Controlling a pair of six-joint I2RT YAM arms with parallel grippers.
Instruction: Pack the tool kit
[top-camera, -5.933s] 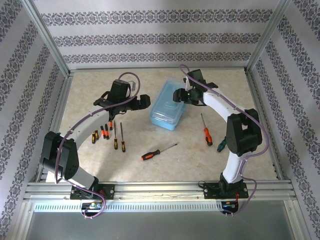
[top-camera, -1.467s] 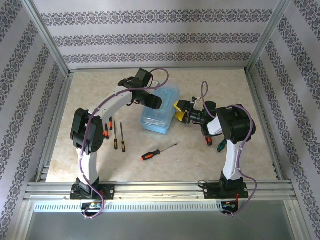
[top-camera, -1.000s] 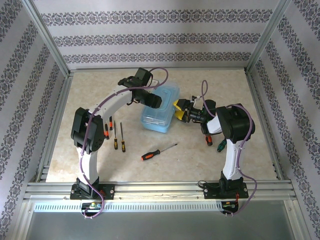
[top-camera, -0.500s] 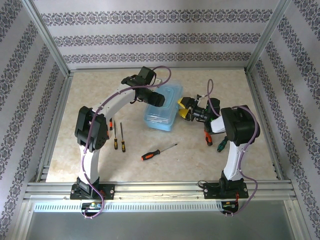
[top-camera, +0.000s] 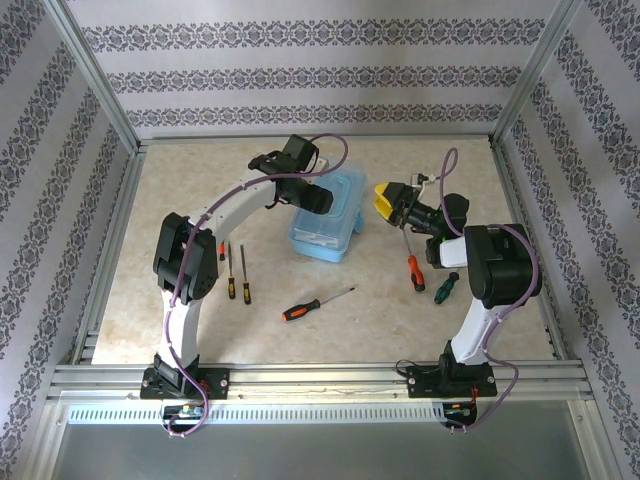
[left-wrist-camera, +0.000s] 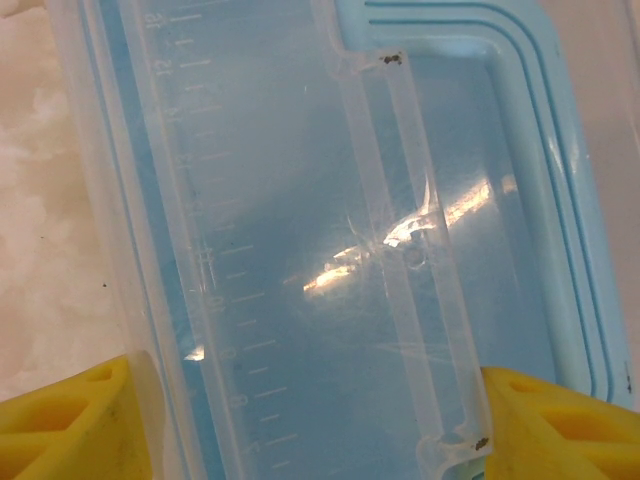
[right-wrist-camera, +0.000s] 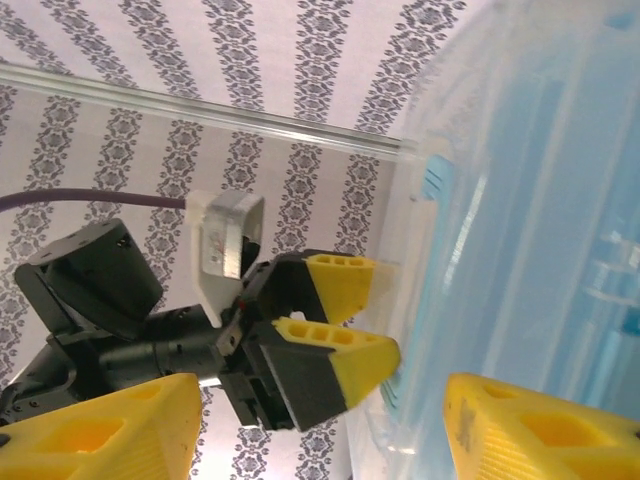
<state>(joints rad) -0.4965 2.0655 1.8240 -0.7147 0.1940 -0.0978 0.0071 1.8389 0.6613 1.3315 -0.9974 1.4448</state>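
The tool kit case, a translucent blue plastic box (top-camera: 322, 228), sits mid-table. My left gripper (top-camera: 320, 197) reaches over its far end. In the left wrist view its yellow fingertips (left-wrist-camera: 75, 420) press both sides of the box's clear lid (left-wrist-camera: 300, 250), so the left gripper (left-wrist-camera: 305, 378) is shut on it. My right gripper (top-camera: 389, 203) hovers open just right of the box, apart from it. The right wrist view looks between the right gripper's (right-wrist-camera: 322, 392) fingers at the left gripper (right-wrist-camera: 388, 318) and the box wall (right-wrist-camera: 520, 250). An orange-handled screwdriver (top-camera: 300, 309) lies in front of the box.
Several small orange-handled screwdrivers (top-camera: 231, 272) lie in a row left of the box by the left arm. Another orange screwdriver (top-camera: 413, 266) and a green-handled tool (top-camera: 443, 289) lie under the right arm. Patterned walls and metal rails (top-camera: 320, 372) bound the table.
My right gripper has drawn back to the right, away from the box, and its jaws have widened a little. The left gripper has shifted slightly right.
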